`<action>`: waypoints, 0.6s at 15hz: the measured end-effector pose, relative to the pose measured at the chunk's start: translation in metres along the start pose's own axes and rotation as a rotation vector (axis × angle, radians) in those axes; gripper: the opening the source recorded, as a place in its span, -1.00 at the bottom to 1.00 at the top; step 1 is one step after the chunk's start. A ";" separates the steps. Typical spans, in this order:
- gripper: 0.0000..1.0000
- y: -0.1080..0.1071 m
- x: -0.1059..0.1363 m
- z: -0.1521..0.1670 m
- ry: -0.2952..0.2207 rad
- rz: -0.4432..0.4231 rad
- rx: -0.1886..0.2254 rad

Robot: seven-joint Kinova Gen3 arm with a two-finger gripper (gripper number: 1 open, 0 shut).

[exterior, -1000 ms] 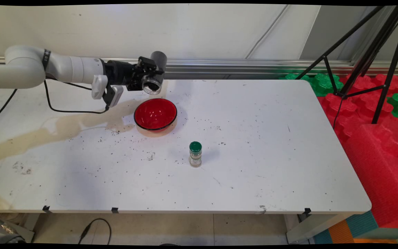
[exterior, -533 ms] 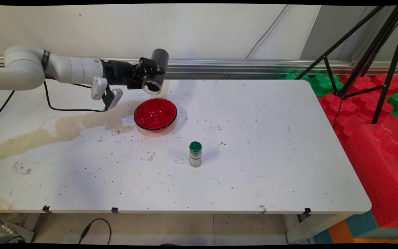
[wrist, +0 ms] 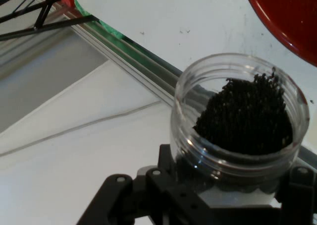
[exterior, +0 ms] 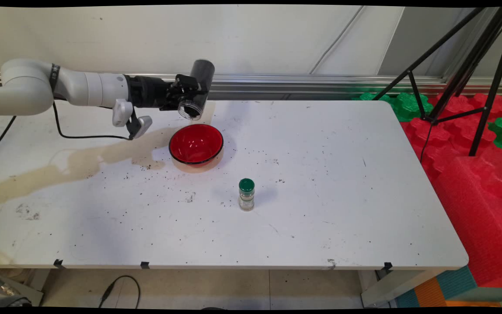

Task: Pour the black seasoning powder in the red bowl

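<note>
One white table (exterior: 342, 174) carries most of what shows: its top is scuffed, peppered with small dark specks (exterior: 137, 174), and crossed by the arm's long tan shadow (exterior: 72, 163) running leftward from the red bowl (exterior: 196, 144). Above and just behind the bowl, the gripper (exterior: 188, 93) is clamped on an open clear jar (exterior: 191, 109) of black granules (wrist: 245, 116), tipped so its mouth faces down toward the bowl's far rim. From the hand camera the jar (wrist: 237, 131) sits between the black linkage with the granules heaped toward its lip, and the bowl's red edge (wrist: 292, 22) shows beside it. In front of the bowl and a little right stands a small spice jar with a green cap (exterior: 246, 194), upright and well apart from it. Behind the bowl a metal rail (exterior: 320, 80) runs along the pale wall. Far right of the bowl, off the table's edge, lie red and green foam blocks (exterior: 464, 139) and a black tripod (exterior: 473, 65).
</note>
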 end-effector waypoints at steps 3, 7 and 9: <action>-1.00 -0.001 0.000 -0.002 -0.001 0.034 0.005; -1.00 -0.002 0.000 -0.003 -0.001 0.066 0.009; -1.00 -0.002 0.000 -0.004 -0.001 0.085 0.012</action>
